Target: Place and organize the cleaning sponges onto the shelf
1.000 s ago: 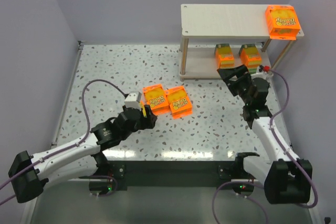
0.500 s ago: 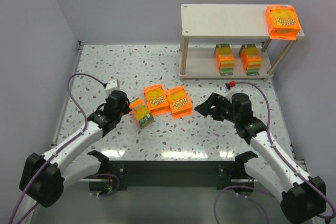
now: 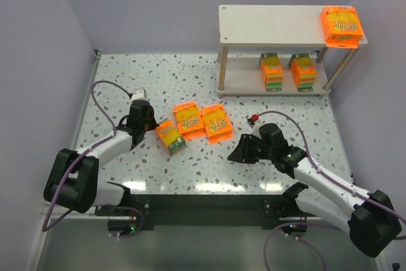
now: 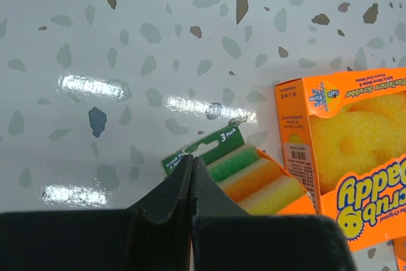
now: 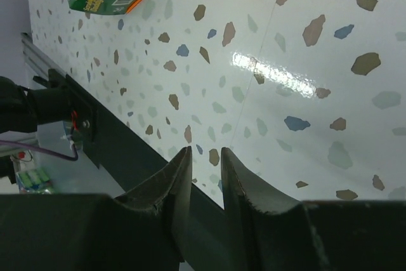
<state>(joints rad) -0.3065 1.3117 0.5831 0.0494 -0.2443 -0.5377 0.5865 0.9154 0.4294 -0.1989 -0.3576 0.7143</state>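
The cleaning sponges point(image 3: 188, 120) are orange packs with yellow print, and their edges show green, orange and yellow layers. One lies on the top board of the shelf point(image 3: 273, 20), a pale two-tier unit at the 1 o'clock corner of the desk point(image 3: 127, 74). It sits at the board's 3 o'clock end and juts past the edge. Two more stand on edge on the lower tier. Three sit mid-desk, the one toward 8 o'clock being a tipped pack point(image 4: 254, 176) lying on its side. The left pincer point(image 4: 192, 158) is pressed together with its tips right at that pack's green header card; whether they nip the card is hard to make out. The right pincer point(image 5: 204, 152) hovers at 5 o'clock of the desk group, its fingers a narrow slit apart with nothing between them. Both wrist views cut the packs off at the frame edges. The card reads "3 Pack"; the neighbouring pack point(image 4: 355, 157) carries upside-down "Scrub Daddy" lettering, partly cropped, and the word "Scrubber".
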